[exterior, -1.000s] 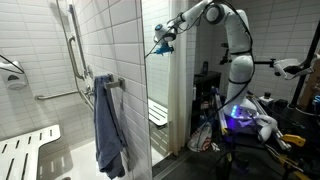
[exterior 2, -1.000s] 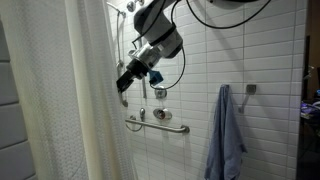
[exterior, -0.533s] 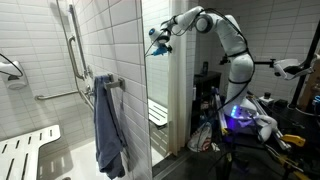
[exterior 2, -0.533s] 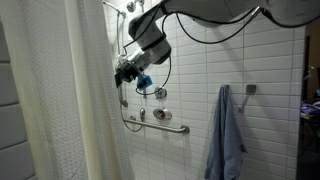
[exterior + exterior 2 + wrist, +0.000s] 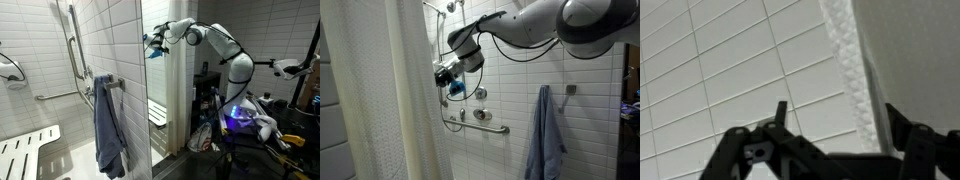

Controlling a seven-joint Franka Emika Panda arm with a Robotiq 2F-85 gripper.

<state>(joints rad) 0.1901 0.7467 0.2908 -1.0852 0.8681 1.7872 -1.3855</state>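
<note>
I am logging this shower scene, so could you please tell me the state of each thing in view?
Shower curtain: hanging, drawn partway.
End effector: open, nothing clamped, beside the curtain's edge.
Blue towel: hanging limp on the tiled wall.
Slatted shower seat: folded down.
Grab bar: mounted on the wall.

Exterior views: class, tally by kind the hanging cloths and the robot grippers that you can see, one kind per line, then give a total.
White textured shower curtain: 1
Blue cloth towel, hung on the tiled wall: 1
Black robot gripper, at the curtain's edge: 1
Total: 3
</note>
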